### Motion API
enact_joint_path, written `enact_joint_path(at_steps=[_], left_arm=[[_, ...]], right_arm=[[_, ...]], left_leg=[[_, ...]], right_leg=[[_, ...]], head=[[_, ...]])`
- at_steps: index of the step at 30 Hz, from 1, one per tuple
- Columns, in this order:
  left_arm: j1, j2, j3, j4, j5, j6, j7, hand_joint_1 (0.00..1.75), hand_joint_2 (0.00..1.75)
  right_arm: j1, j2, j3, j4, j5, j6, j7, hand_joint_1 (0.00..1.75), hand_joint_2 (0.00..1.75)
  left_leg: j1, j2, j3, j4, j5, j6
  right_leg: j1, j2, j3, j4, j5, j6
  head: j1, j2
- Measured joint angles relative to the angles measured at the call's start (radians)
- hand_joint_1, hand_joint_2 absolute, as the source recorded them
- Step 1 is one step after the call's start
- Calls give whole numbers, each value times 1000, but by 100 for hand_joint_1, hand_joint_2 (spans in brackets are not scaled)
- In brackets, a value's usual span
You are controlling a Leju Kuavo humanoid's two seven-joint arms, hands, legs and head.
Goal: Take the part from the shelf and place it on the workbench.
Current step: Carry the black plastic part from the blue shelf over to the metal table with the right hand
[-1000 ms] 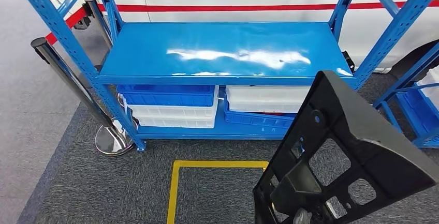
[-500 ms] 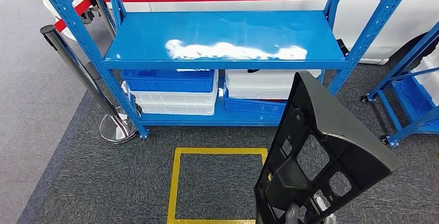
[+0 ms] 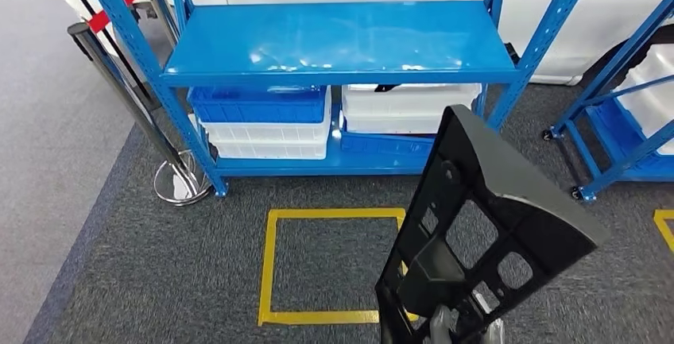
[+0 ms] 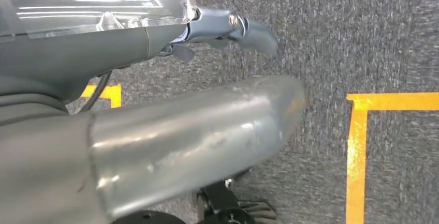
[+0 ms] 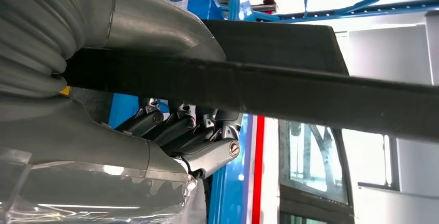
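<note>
Shelf far, part near

The part [image 3: 485, 225] is near, on the right. The shelf [image 3: 342, 42] stands far behind it, with bins [image 3: 262, 121] under it. A floor square [image 3: 318, 264] lies left of the part.

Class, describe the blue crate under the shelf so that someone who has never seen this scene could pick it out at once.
Find the blue metal rack beyond the yellow floor square. Under its shelf, on the left, the blue crate sits on top of a white crate. Unlike the other blue crate, on the right, it is on top of its stack, not beneath.
</note>
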Motion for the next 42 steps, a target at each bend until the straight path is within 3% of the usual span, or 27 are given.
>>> enact_joint_path(at_steps=[2, 4, 5, 7, 9, 11, 12, 14, 15, 17, 19, 20, 21, 22, 23, 25, 26, 28, 29, 30, 32, 34, 36, 37, 39, 40, 42], left_arm=[[-1, 0, 1, 0, 1, -3, 0, 0, 0], [-2, 0, 4, 0, 3, -4, 0, 0, 0], [-2, 0, 6, 0, 4, -4, 0, 0, 0], [-2, 1, 10, 0, 3, -4, 0, 0, 0], [-2, 1, 14, 0, 1, -4, 2, 0, 0], [-3, 1, 16, 0, 1, -4, 4, 0, 0], [-3, 1, 16, 0, 1, -4, 4, 0, 0], [-7, 2, 16, 0, 0, -4, 6, 0, 0], [-9, 3, 17, 0, -2, -3, 6, 0, 0], [-9, 4, 17, 0, -8, -3, 6, 0, 0], [-7, 6, 17, 0, -12, -4, 1, 0, 0], [-5, 7, 17, 0, -13, -4, -2, 0, 0], [-4, 8, 17, 0, -15, -4, -6, 0, 0], [-3, 8, 17, 0, -16, -4, -9, 0, 0], [-4, 8, 16, 0, -18, -4, -12, 0, 0], [-4, 9, 15, 0, -26, -3, -15, 0, 0], [-4, 9, 15, 0, -31, -1, -15, 0, 0], [-2, 9, 14, 0, -38, 5, -14, 0, 0], [-3, 7, 14, 0, -40, 9, -13, 0, 0], [-5, 6, 13, 0, -43, 13, -12, 0, 0], [-10, 2, 11, 0, -49, 20, -10, 0, 0], [-9, 1, 10, 0, -54, 27, -9, 0, 0], [-11, 0, 4, 0, -63, 38, -9, 0, 0], [-14, -1, 0, 0, -67, 45, -9, 0, 0], [-25, -3, -8, 0, -72, 55, -10, 0, 0], [-30, -3, -11, 0, -76, 58, -11, 0, 0], [-35, -2, -17, 0, -89, 60, -12, 0, 0]], right_arm=[[-5, 0, -1, 7, -8, 8, 0, 175, 175], [-10, 0, -1, 14, -11, 16, 0, 175, 175], [-13, 0, -1, 18, -12, 20, 0, 175, 175], [-16, 0, -2, 25, -14, 27, 1, 175, 175], [-21, 0, -3, 31, -15, 34, 1, 175, 175], [-32, 0, -3, 34, -16, 41, 2, 175, 175], [-37, 0, -3, 35, -16, 43, 2, 175, 175], [-43, 0, -5, 37, -17, 45, 3, 175, 175], [-43, 0, -5, 39, -18, 47, 3, 175, 175], [-49, 0, -6, 40, -20, 50, 5, 175, 175], [-57, 0, -6, 41, -21, 51, 8, 175, 175], [-59, -1, -6, 40, -22, 52, 9, 175, 175], [-59, -1, -7, 39, -24, 52, 11, 175, 175], [-58, -1, -7, 35, -27, 52, 12, 175, 175], [-57, -1, -7, 30, -32, 52, 12, 175, 175], [-53, -1, -10, 12, -46, 54, 12, 175, 175], [-49, -1, -12, 2, -53, 58, 11, 175, 175], [-37, -2, -19, -18, -68, 68, 6, 175, 175], [-29, -2, -23, -28, -74, 75, 4, 175, 175], [-20, -2, -31, -37, -78, 84, 1, 175, 175], [-10, -2, -52, -53, -82, 108, -1, 175, 175], [-7, -1, -73, -59, -79, 130, -1, 175, 175], [-7, -1, -94, -58, -72, 150, -1, 175, 175], [-8, -1, -106, -56, -68, 161, -1, 175, 175], [-13, -1, -126, -50, -64, 179, 0, 175, 175], [-17, -1, -134, -47, -63, 186, 0, 175, 175], [-27, -1, -148, -41, -58, 197, 0, 175, 175]], left_leg=[[6, 18, -19, -10, 22, 14], [5, 36, -43, -10, 38, 19], [4, 46, -54, -8, 46, 18], [4, 68, -77, 0, 57, 15], [4, 88, -94, 13, 64, 8], [1, 107, -103, 27, 67, -1], [-1, 117, -106, 32, 68, -6], [-2, 138, -108, 35, 72, -18], [0, 134, -111, 40, 67, -24], [5, 85, -134, 97, 20, -35], [8, 27, -185, 228, -57, -41], [8, 17, -209, 292, -83, -42], [8, 12, -221, 328, -88, -41], [8, 10, -216, 326, -73, -39], [7, 5, -192, 282, -39, -35], [8, -38, -122, 144, 27, -23], [9, -62, -96, 90, 44, -18], [7, -84, -76, 47, 45, -14], [7, -71, -74, 36, 45, -14], [8, -56, -72, 25, 46, -10], [13, -26, -66, 5, 49, 2], [12, 3, -67, 2, 50, 10], [11, 34, -68, 4, 48, 11], [11, 48, -67, 5, 47, 10], [12, 72, -65, 10, 43, 5], [11, 81, -64, 14, 39, 0], [5, 100, -62, 23, 30, -12]], right_leg=[[-1, 1, -23, 54, -62, 10], [-5, -1, -55, 166, -150, 20], [-7, -2, -67, 221, -169, 24], [-11, -8, -53, 256, -136, 30], [-13, -39, 28, 159, -87, 30], [-6, -83, 112, 30, -93, 20], [-2, -94, 131, -7, -106, 11], [0, -77, 129, -25, -111, -9], [-1, -65, 125, -28, -107, -19], [-4, -43, 117, -32, -94, -37], [-3, -19, 106, -31, -85, -46], [-1, -5, 102, -29, -82, -48], [1, 9, 99, -27, -80, -48], [2, 23, 98, -24, -79, -48], [3, 37, 98, -22, -79, -47], [4, 63, 95, -18, -80, -44], [2, 76, 92, -16, -78, -40], [-4, 101, 81, -15, -72, -27], [-5, 112, 76, -16, -69, -19], [-5, 109, 73, -15, -69, -13], [-1, 63, 48, 27, -100, 0], [-2, 12, -12, 145, -162, 10], [-8, 0, -67, 253, -196, 18], [-11, -4, -71, 260, -185, 22], [-16, -26, -18, 159, -118, 24], [-14, -56, 19, 88, -93, 20], [-7, -92, 62, 3, -70, 6]], head=[[7, 0], [12, 0], [13, 0], [13, 0], [14, 0], [15, 0], [15, 0], [14, 0], [14, 0], [10, 0], [6, 0], [6, 0], [6, 0], [6, 0], [6, 0], [8, 0], [9, 0], [10, 0], [9, 0], [9, 0], [15, 0], [21, 0], [22, 0], [22, 0], [22, 0], [23, 0], [23, 0]])
